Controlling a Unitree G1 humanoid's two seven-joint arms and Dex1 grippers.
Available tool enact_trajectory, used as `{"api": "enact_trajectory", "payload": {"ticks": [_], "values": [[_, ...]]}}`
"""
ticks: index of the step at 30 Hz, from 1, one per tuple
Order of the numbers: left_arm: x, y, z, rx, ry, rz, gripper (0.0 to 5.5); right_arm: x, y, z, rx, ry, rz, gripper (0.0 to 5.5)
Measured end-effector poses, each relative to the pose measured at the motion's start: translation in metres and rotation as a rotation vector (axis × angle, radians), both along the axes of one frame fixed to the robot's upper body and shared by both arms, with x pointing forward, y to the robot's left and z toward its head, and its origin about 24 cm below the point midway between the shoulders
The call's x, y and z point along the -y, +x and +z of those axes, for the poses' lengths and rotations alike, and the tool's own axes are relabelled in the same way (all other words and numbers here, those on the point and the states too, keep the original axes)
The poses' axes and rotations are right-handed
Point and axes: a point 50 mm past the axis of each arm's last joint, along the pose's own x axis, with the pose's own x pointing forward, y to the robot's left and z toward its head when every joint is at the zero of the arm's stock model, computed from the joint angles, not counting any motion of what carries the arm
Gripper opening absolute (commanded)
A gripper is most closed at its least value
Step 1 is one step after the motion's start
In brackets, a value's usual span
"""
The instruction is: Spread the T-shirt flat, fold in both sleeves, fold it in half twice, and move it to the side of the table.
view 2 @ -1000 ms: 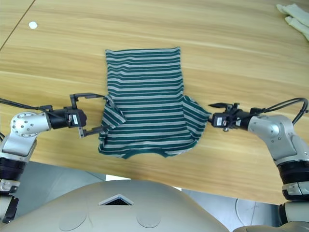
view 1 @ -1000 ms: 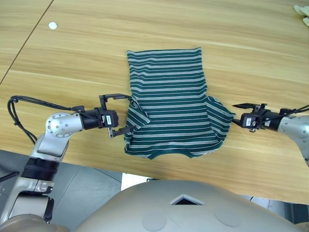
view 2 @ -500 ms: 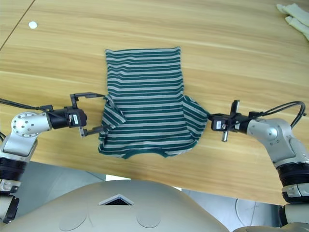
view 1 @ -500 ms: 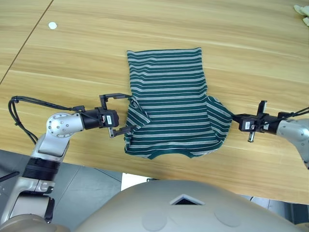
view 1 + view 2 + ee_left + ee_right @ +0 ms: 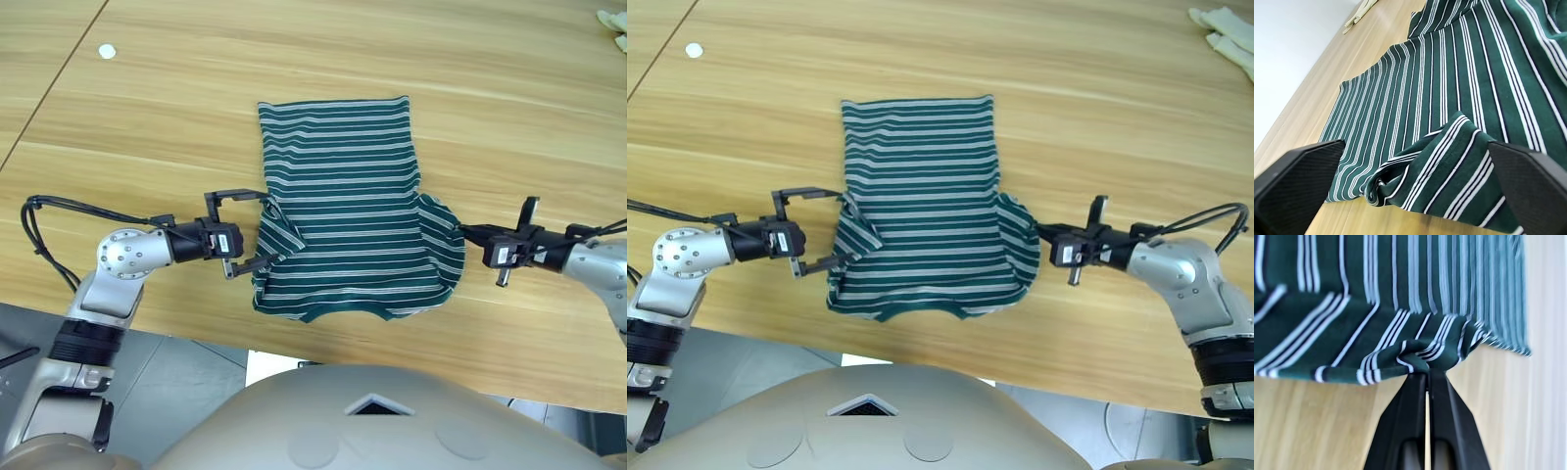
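The green T-shirt (image 5: 343,186) with white stripes lies on the wooden table (image 5: 509,108), hem at the far end and collar toward the front edge. Both sleeves are rumpled. My left gripper (image 5: 265,227) stands open at table height. Its two fingers straddle the bunched left sleeve (image 5: 1440,161), which lies between the pads (image 5: 1298,181). My right gripper (image 5: 463,231) is at the outer edge of the right sleeve (image 5: 441,245). In the right wrist view its fingers (image 5: 1413,401) are pressed together, with a fold of sleeve fabric (image 5: 1410,355) pinched at the tips.
A small white round spot (image 5: 106,51) lies far back on the left. Pale gloves (image 5: 1225,34) rest at the far right corner. The table's front edge runs just below the collar. Bare wood stretches on both sides of the shirt.
The right gripper has closed its fingers and moved left onto the right sleeve's edge, which now sits pinched at its tips. The left gripper has barely shifted.
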Motion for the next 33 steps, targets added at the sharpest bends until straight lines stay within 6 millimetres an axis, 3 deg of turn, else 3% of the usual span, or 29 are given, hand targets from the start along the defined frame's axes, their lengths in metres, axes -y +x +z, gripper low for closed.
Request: {"api": "enact_trajectory", "payload": {"ticks": [7,16,33], "values": [[0.001,0.0,0.0,0.001,-0.004,0.001,5.4,-0.014,-0.003,0.009,0.025,0.022,0.067,0.03],[0.002,0.0,0.0,0.003,-0.009,-0.001,5.4,-0.042,0.008,0.004,0.004,-0.022,0.172,0.03],[0.004,0.0,0.0,0.005,-0.015,-0.008,5.4,-0.065,0.008,-0.01,-0.072,-0.045,0.263,0.03]]}}
